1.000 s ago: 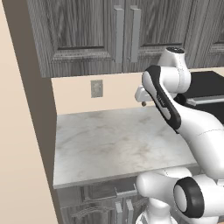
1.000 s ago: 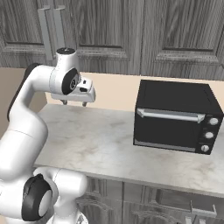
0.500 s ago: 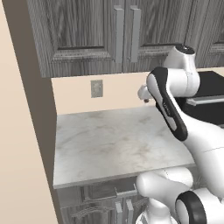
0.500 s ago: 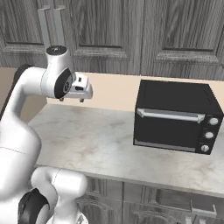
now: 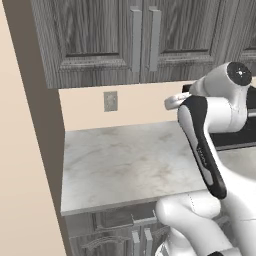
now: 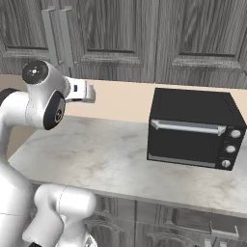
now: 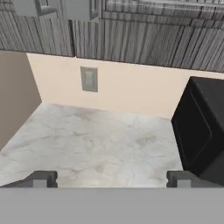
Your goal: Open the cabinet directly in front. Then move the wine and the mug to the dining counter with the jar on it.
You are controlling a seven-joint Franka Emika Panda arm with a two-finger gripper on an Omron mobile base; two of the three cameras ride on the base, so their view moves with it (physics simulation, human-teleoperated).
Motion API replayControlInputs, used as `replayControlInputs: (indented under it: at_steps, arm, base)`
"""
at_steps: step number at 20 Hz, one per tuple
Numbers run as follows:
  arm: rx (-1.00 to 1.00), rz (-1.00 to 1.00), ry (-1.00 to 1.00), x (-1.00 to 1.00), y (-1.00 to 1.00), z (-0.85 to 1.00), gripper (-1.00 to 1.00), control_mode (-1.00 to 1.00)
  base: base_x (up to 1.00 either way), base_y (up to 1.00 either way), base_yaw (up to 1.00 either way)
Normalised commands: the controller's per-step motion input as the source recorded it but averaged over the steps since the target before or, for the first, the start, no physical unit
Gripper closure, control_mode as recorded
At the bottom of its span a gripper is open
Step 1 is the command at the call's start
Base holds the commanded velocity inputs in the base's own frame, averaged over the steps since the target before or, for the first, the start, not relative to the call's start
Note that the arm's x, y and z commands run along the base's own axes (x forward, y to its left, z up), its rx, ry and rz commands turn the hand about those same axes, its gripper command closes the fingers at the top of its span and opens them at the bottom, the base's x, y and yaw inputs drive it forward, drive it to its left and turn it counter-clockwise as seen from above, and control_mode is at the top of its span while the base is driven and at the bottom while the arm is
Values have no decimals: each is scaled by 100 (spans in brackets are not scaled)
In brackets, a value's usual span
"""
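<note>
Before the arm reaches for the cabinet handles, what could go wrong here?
1. The cabinet is shut, and its two silver handles stand close together, so the open hand may catch both or miss.
2. The black oven sits just to the right, so a wide swing could strike it.

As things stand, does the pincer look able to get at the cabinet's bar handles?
Probably yes. The pincer is open, held above the marble worktop, below the closed cabinet. Nothing stands between it and the handles; the black oven sits off to one side.
</note>
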Motion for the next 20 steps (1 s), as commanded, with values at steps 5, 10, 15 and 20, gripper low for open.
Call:
replayControlInputs:
  at_steps: [5,10,15,20]
  arm:
    - [0,0,-41,-25,0,30,-100,-100]
    - [0,0,-44,-29,0,26,-100,-100]
    - [0,0,-38,-26,4,15,-100,-100]
    - [0,0,-1,0,0,1,-100,-100]
  base:
    - [0,0,0]
    - [0,0,0]
    - [0,0,0]
    - [0,0,0]
